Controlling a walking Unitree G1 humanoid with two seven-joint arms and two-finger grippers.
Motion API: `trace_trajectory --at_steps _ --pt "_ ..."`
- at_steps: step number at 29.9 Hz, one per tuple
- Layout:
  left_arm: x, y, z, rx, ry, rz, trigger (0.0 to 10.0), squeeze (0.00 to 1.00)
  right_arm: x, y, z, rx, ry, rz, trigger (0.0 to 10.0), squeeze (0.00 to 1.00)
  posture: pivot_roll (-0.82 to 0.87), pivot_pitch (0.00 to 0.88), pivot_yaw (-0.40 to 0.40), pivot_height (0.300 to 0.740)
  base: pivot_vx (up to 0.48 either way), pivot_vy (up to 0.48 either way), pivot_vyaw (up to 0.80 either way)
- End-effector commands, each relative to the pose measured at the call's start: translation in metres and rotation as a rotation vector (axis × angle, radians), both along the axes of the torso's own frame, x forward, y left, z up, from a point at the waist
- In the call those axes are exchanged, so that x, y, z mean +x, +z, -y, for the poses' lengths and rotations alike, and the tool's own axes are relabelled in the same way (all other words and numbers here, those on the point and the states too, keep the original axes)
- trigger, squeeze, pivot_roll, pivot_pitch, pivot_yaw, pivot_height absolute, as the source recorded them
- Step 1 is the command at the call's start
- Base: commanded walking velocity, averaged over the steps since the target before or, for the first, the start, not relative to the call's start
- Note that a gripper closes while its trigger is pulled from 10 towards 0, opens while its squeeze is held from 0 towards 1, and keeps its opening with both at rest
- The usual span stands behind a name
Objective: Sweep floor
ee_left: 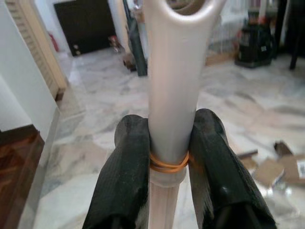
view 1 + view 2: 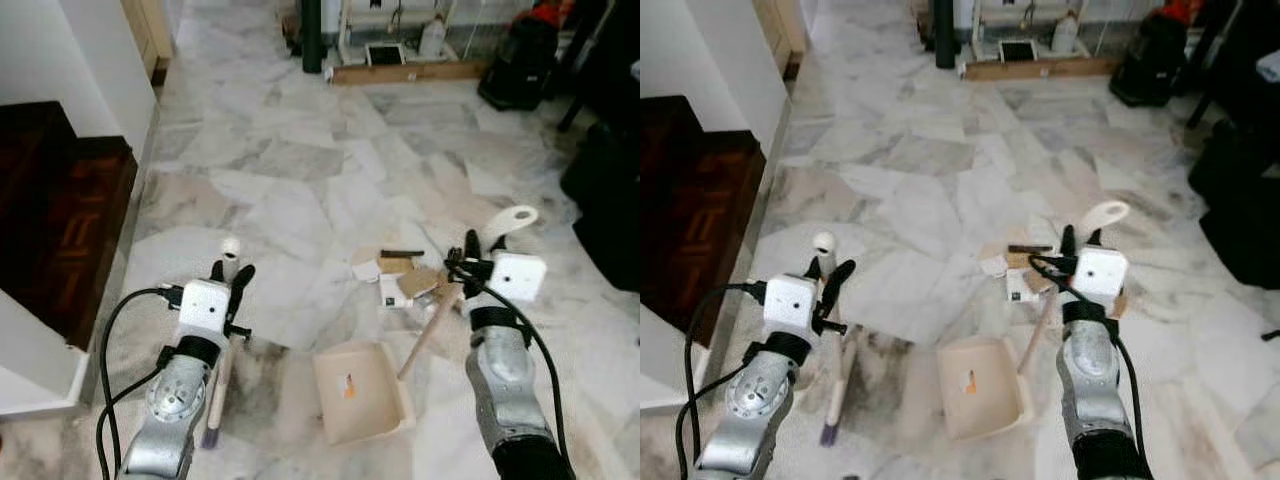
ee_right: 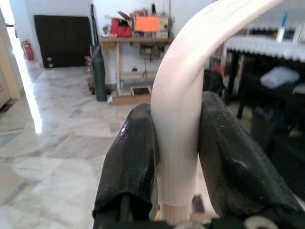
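My left gripper [image 2: 232, 276] is shut on the pale handle of a broom [image 2: 221, 372]. Its wooden stick runs down beside my arm to a purple tip on the floor. In the left wrist view the fingers [image 1: 127, 176] clamp that handle [image 1: 172, 95] just above an orange rubber band. My right gripper [image 2: 470, 258] is shut on the curved cream handle [image 2: 512, 218] of a dustpan [image 2: 362, 392], whose tray rests on the marble floor between my arms with a small orange scrap in it. A litter pile [image 2: 405, 276] of cardboard pieces and paper lies just beyond the dustpan.
A dark wooden step [image 2: 60, 215] and a white wall [image 2: 90, 60] bound the left side. Black bags [image 2: 610, 200] stand at the right. At the far end are a black pole [image 2: 312, 35], a wooden plank [image 2: 405, 71] and a dark vacuum cleaner [image 2: 520, 60]. Open marble floor [image 2: 290, 170] lies ahead.
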State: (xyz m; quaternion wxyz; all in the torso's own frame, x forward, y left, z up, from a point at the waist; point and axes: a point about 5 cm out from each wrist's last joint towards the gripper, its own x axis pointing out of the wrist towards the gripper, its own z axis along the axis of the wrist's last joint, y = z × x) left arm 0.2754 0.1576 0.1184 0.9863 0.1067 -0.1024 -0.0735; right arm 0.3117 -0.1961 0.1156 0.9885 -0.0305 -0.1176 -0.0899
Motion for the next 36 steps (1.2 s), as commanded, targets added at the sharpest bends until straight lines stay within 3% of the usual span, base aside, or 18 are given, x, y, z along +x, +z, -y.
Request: trace_trajectory --at_steps 1,21,36 --pt "-0.002 0.003 -0.001 0.011 -0.003 0.023 10.0 0.00 0.002 0.009 -0.003 -0.015 0.012 0.038 10.0 0.00 0.03 0.097 -0.024 0.740 0.000 -0.424 0.00" --pt "-0.002 0.001 -0.001 0.004 0.000 0.016 10.0 0.00 0.004 0.008 0.006 -0.016 -0.036 0.025 10.0 0.00 0.03 0.087 -0.026 0.740 0.000 -0.417 0.00" --pt "-0.001 0.000 -0.003 -0.008 0.013 0.015 10.0 0.00 0.006 0.009 0.009 -0.019 -0.043 0.024 10.0 0.00 0.02 0.103 -0.033 0.740 0.000 0.000 0.00"
